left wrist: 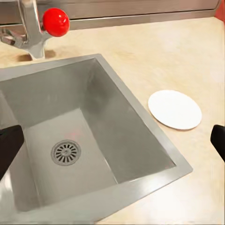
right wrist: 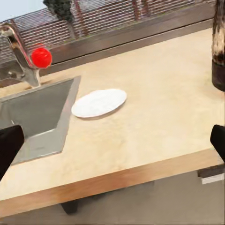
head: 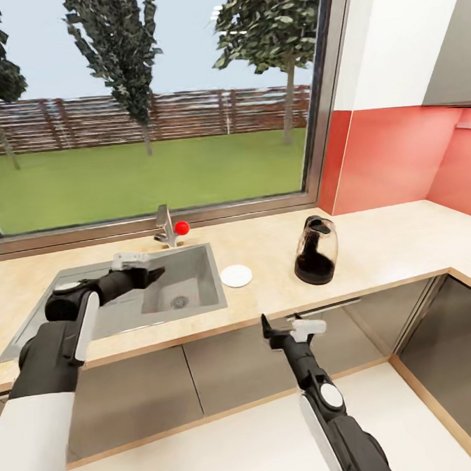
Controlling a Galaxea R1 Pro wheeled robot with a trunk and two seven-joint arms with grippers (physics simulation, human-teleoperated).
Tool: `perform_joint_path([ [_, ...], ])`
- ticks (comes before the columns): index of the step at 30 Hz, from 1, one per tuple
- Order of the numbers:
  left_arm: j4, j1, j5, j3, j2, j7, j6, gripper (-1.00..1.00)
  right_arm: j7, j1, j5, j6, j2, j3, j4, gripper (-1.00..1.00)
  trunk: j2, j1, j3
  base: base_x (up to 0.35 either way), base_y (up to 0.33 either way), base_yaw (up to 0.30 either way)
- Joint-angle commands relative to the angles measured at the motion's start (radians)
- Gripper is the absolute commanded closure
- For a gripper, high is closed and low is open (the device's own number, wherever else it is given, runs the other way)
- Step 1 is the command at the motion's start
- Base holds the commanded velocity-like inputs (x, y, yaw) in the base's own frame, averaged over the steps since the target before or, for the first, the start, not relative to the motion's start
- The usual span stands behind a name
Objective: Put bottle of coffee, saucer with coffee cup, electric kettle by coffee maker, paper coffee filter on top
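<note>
A white saucer (head: 236, 275) (left wrist: 175, 109) (right wrist: 99, 103) lies flat on the beige countertop (head: 390, 239), just right of the sink. Further right stands the electric kettle (head: 316, 251) (right wrist: 218, 47), dark glass with a black lid. My left gripper (head: 148, 267) hovers open over the sink basin, with nothing between its fingers (left wrist: 9, 147). My right gripper (head: 287, 326) hangs open in front of the counter's front edge, below the saucer and kettle, its fingers (right wrist: 218, 140) spread wide. The coffee maker, bottle of coffee, paper coffee filter, coffee cup and kitchen shelf are out of view.
A steel sink (head: 194, 251) is set into the counter at the left, with a faucet (head: 166, 230) bearing a red knob (head: 182, 228) behind it. A wide window runs along the back. The counter turns a corner at the right under a red wall (head: 398, 154).
</note>
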Motion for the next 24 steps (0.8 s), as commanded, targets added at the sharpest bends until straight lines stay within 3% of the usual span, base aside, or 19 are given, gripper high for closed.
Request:
perform_joint_path([
  [1, 0.024, -0.017, 0.006, 0.004, 0.007, -0.022, 0.032, -1.00, -0.001, -0.001, -0.030, 0.025, 0.000, 0.016, -0.038, -1.00, -0.002, 0.001, -0.002, 0.000, 0.000, 0.000],
  [2, 0.053, -0.033, 0.006, 0.005, 0.015, -0.044, 0.060, -1.00, -0.003, -0.001, -0.091, 0.117, 0.000, 0.049, -0.114, -1.00, -0.002, 0.001, -0.002, 0.000, 0.000, 0.000],
  [4, 0.067, -0.040, 0.006, 0.002, 0.017, -0.053, 0.072, -1.00, -0.006, -0.004, -0.171, 0.230, 0.000, 0.066, -0.181, -1.00, -0.002, 0.001, -0.002, 0.000, 0.000, 0.000],
  [5, 0.072, -0.039, 0.006, -0.001, 0.016, -0.057, 0.077, -1.00, -0.007, -0.023, -0.251, 0.337, 0.000, 0.072, -0.227, -1.00, -0.002, 0.001, -0.002, 0.000, 0.000, 0.000],
  [6, 0.074, -0.037, 0.007, -0.003, 0.015, -0.058, 0.078, -1.00, -0.008, -0.046, -0.286, 0.384, 0.000, 0.073, -0.239, -1.00, -0.002, 0.001, -0.002, 0.000, 0.000, 0.000],
  [10, 0.084, -0.029, 0.008, -0.004, 0.011, -0.059, 0.094, -1.00, -0.065, -0.171, -0.380, 0.566, 0.000, 0.070, -0.252, -1.00, -0.002, 0.001, -0.002, 0.000, 0.000, 0.000],
  [12, 0.089, -0.026, 0.008, -0.002, 0.010, -0.060, 0.115, -1.00, -0.103, -0.198, -0.409, 0.646, 0.000, 0.069, -0.254, -1.00, -0.002, 0.001, -0.002, 0.000, 0.000, 0.000],
  [14, 0.090, -0.024, 0.009, -0.001, 0.009, -0.061, 0.126, -1.00, -0.117, -0.208, -0.434, 0.680, 0.000, 0.069, -0.254, -1.00, -0.002, 0.001, -0.002, 0.000, 0.000, 0.000],
  [16, 0.092, -0.022, 0.010, 0.000, 0.006, -0.061, 0.136, -1.00, -0.126, -0.215, -0.559, 0.710, 0.000, 0.071, -0.239, -1.00, -0.002, 0.001, -0.002, 0.089, 0.000, 0.000],
  [17, 0.094, -0.022, 0.010, 0.000, 0.004, -0.061, 0.138, -1.00, -0.128, -0.216, -0.602, 0.716, 0.000, 0.072, -0.233, -1.00, -0.002, 0.001, -0.002, 0.243, 0.000, 0.000],
  [24, 0.107, -0.021, 0.011, 0.001, 0.003, -0.061, 0.140, -1.00, -0.129, -0.217, -0.646, 0.721, 0.000, 0.074, -0.219, -1.00, -0.002, 0.001, -0.002, 0.304, 0.000, 0.000],
])
